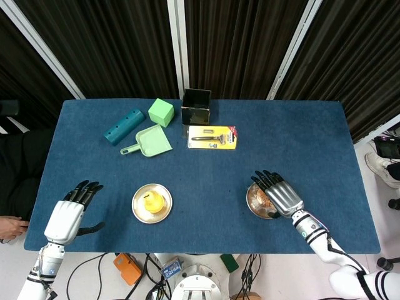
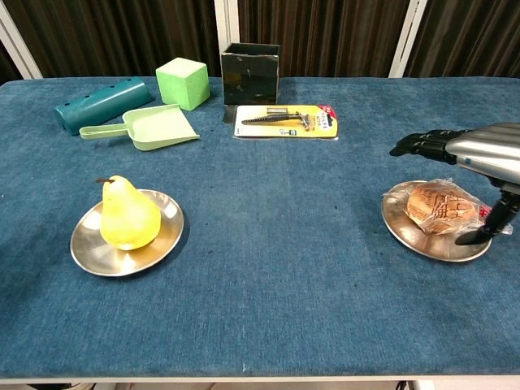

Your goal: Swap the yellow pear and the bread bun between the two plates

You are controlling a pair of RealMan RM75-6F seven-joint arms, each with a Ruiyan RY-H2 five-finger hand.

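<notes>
Bread bun: the wrapped bread bun [image 2: 439, 207] lies on the right plate [image 2: 406, 231], near the worktop's front edge toward its right end; the clear wrapper reaches the plate's right rim.
Bun and fingers: the right hand [image 2: 479, 158] hangs palm-down over the bun, fingers [image 2: 418, 145] spread and stretched out past the plate's far side, not touching the bun. Its thumb [image 2: 487, 227] points down beside the wrapper's right end; whether it touches the wrapper cannot be told.
Right hand, head view: the right hand [image 1: 281, 195] covers the right half of the plate, with the bun [image 1: 263, 201] showing just left of it.
Yellow pear: the yellow pear [image 2: 126, 215] stands upright on the left plate [image 2: 162, 240], near the front edge, left of the worktop's middle and well apart from the bun.
Left hand: the left hand [image 1: 69, 215] holds nothing, fingers apart, over the front left corner of the worktop.
Worktop: blue cloth [image 2: 276, 268].
Back edge, middle: a black box [image 2: 250, 73], with a carded razor [image 2: 284, 120] just in front of it.
Back left: a green cube [image 2: 183, 83], a light-green dustpan [image 2: 154, 126] and a teal cylinder [image 2: 101, 104].
</notes>
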